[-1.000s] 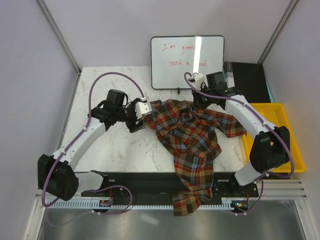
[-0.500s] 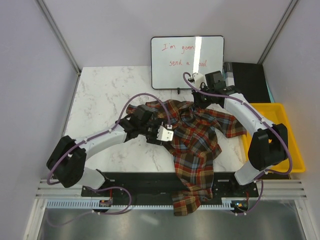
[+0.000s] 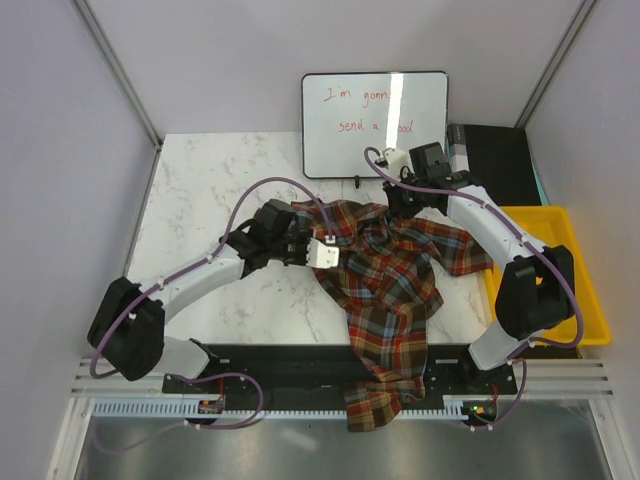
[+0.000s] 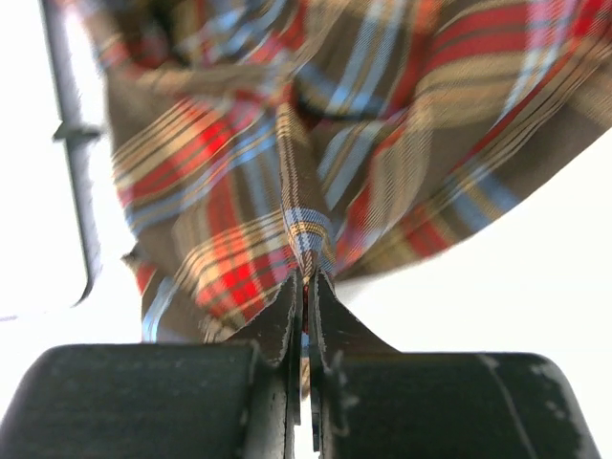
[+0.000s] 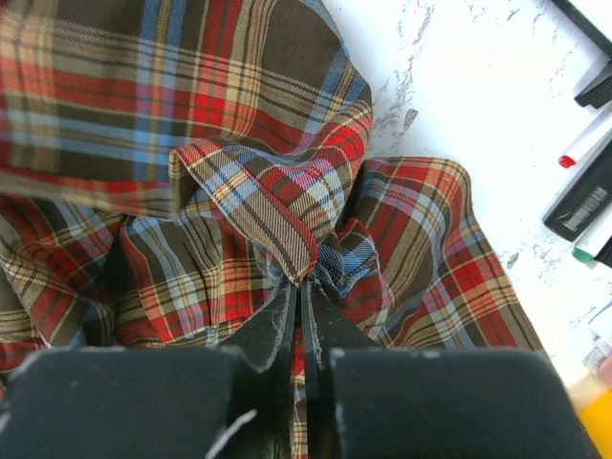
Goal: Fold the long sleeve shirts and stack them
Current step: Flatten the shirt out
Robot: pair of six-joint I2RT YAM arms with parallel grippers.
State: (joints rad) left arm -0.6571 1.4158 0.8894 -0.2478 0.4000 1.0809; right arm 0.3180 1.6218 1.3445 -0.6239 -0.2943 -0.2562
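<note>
One long sleeve shirt point(image 3: 385, 280) in red, brown and blue plaid lies crumpled in the middle of the marble table point(image 3: 210, 190), and its lower end hangs over the front rail. My left gripper point(image 3: 325, 262) is at the shirt's left edge, shut on a pinched ridge of plaid cloth point(image 4: 304, 229), as the left wrist view point(image 4: 306, 279) shows. My right gripper point(image 3: 397, 210) is at the shirt's far edge. In the right wrist view point(image 5: 304, 285) its jaws are shut on a folded hem of the shirt point(image 5: 277, 215).
A whiteboard point(image 3: 375, 122) with red writing stands at the back. A yellow bin point(image 3: 560, 275) sits at the right edge, with a dark box point(image 3: 495, 165) behind it. Markers point(image 5: 585, 143) lie by the shirt's far side. A black rail point(image 3: 290, 365) runs along the front.
My left arm moved down and inward at the shirt's left edge and just shut on the cloth. The right arm has stayed put.
</note>
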